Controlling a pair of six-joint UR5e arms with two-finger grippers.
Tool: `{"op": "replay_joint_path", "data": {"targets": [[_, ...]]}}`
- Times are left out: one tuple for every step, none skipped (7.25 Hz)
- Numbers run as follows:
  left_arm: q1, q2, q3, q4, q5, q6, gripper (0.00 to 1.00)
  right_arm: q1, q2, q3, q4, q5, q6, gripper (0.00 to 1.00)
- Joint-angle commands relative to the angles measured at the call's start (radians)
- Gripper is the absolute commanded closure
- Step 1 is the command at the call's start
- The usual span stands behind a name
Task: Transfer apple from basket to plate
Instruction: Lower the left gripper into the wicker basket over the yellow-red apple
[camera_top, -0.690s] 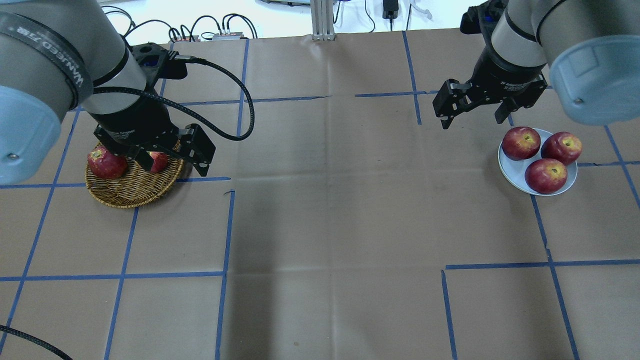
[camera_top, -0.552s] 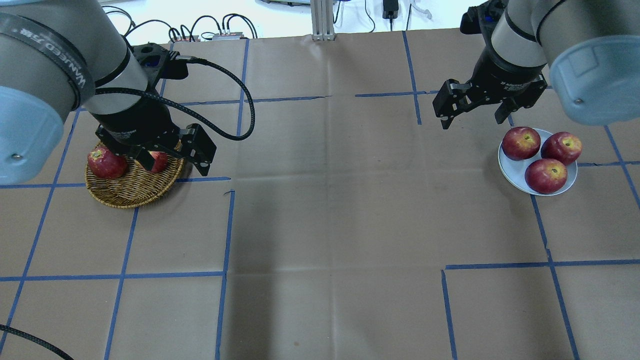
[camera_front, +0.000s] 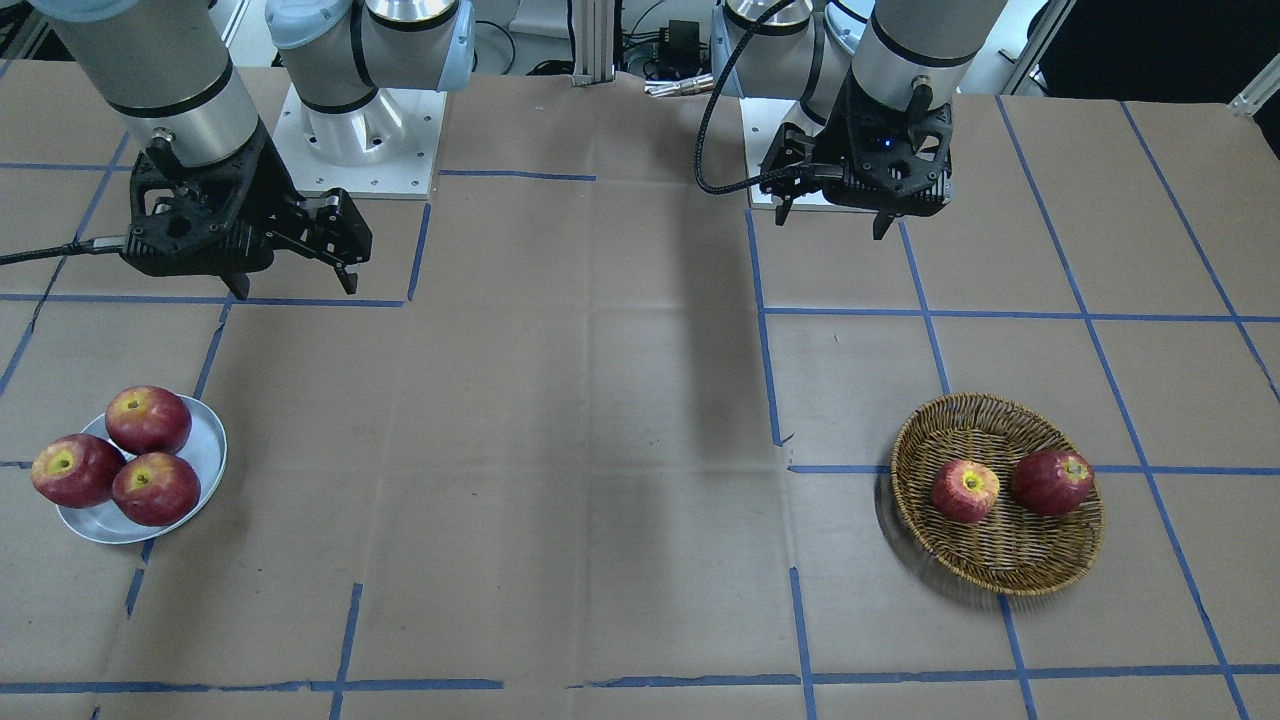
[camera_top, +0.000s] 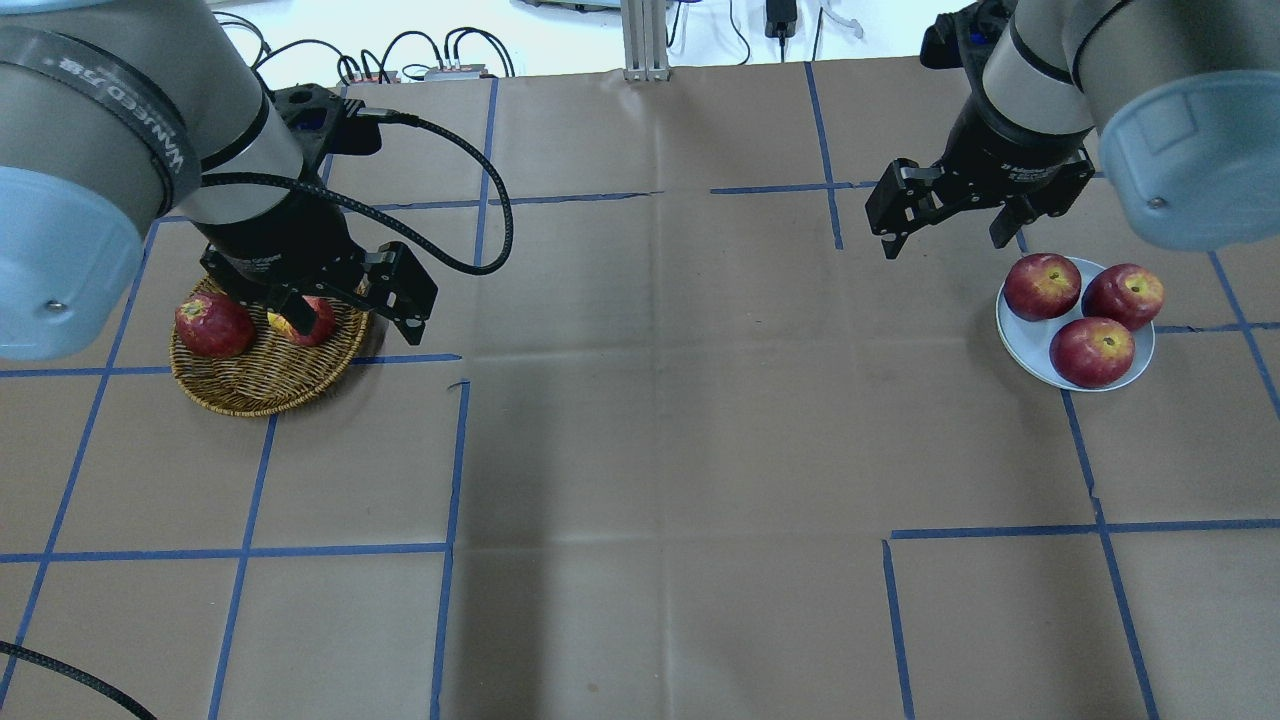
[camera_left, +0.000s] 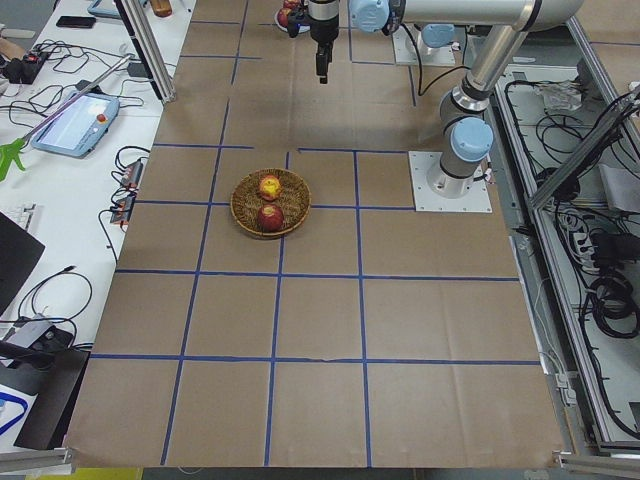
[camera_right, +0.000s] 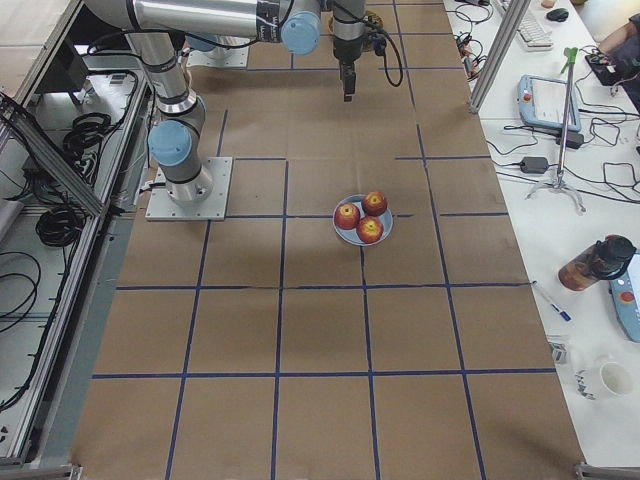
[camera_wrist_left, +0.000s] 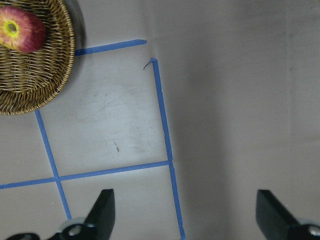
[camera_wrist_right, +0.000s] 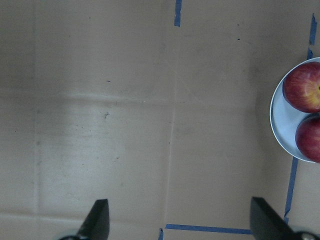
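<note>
The woven basket (camera_top: 250, 385) sits at the table's left and holds two apples. The lighter orange-red apple (camera_top: 312, 325) with its yellow patch lies on the basket's right side, clearer in the front view (camera_front: 965, 491). A darker apple (camera_top: 212, 325) lies beside it. My left gripper (camera_top: 357, 330) is open and empty, held high and well back from the basket, with one finger crossing in front of the lighter apple in the top view. The left wrist view shows the basket (camera_wrist_left: 30, 85) and apple (camera_wrist_left: 20, 27) at the upper left. The plate (camera_top: 1020, 335) is at the right. My right gripper (camera_top: 945, 243) is open and empty, hanging left of it.
Three dark red apples (camera_top: 1092, 350) fill most of the plate (camera_front: 205, 455). The brown paper tabletop is marked with blue tape lines. A black cable (camera_top: 470, 170) loops off the left wrist. Cables and boxes lie past the table's far edge.
My left gripper has shifted slightly, and more of the lighter apple and its yellow patch shows. The right arm has barely moved.
</note>
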Motion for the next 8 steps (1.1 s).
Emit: {"op": "replay_joint_path", "data": {"targets": [[0.001, -0.001, -0.001, 0.03, 0.002, 0.001, 0.01, 0.0, 0.0, -0.001, 0.001, -0.001, 0.0, 0.0], [0.001, -0.009, -0.001, 0.03, 0.005, -0.002, 0.01, 0.0, 0.0, 0.0, -0.001, 0.001, 0.0, 0.0], [0.002, -0.017, -0.001, 0.03, 0.001, -0.001, 0.01, 0.0, 0.0, -0.001, -0.001, -0.001, 0.0, 0.0], [0.002, -0.02, -0.001, 0.032, 0.004, 0.002, 0.01, 0.0, 0.0, 0.0, -0.001, 0.001, 0.0, 0.0], [0.002, -0.017, -0.001, 0.032, 0.005, 0.002, 0.01, 0.0, 0.0, 0.0, -0.001, -0.001, 0.0, 0.0], [0.002, -0.018, -0.001, 0.038, 0.008, 0.001, 0.01, 0.0, 0.0, 0.0, -0.001, 0.001, 0.0, 0.0], [0.007, -0.026, -0.004, 0.052, 0.008, 0.005, 0.01, 0.0, 0.0, 0.0, 0.001, 0.001, 0.0, 0.0], [0.015, -0.041, -0.004, 0.061, 0.008, 0.02, 0.01, 0.0, 0.0, 0.0, 0.001, 0.001, 0.0, 0.0]]}}
